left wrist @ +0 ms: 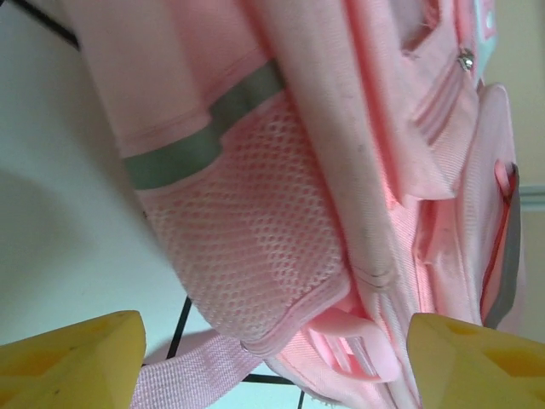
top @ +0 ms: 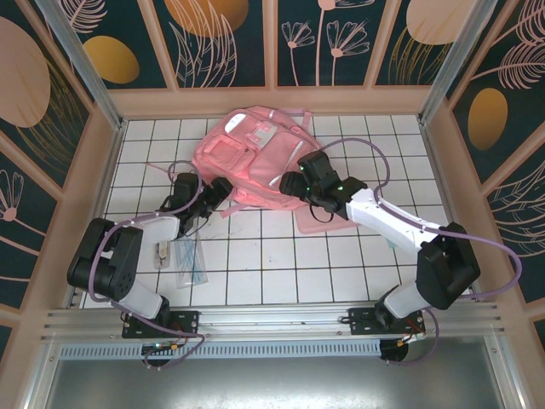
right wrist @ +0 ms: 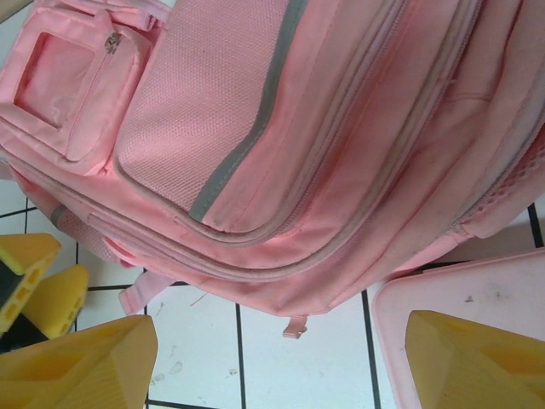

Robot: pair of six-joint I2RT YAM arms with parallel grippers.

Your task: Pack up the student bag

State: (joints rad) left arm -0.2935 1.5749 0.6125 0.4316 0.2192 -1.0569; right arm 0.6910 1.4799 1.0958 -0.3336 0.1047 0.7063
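Top external: large soft pink fabric backpack [top: 247, 153] lies directly ahead of both hands.
Left hand [top: 221, 191]: fingers apart, empty, at backpack's near-left corner.
Right hand [top: 289, 183]: fingers apart, empty, at backpack's near-right edge.

Left arm [top: 111, 256] was folded sharply at the elbow, forearm running inward. Left gripper [top: 215, 192] sat low, yellow fingers [left wrist: 68, 362] spread wide, gripping nothing. Right arm [top: 400, 223] stretched diagonally forward-left. Right gripper [top: 294, 183] likewise stood wide, clasping nothing.
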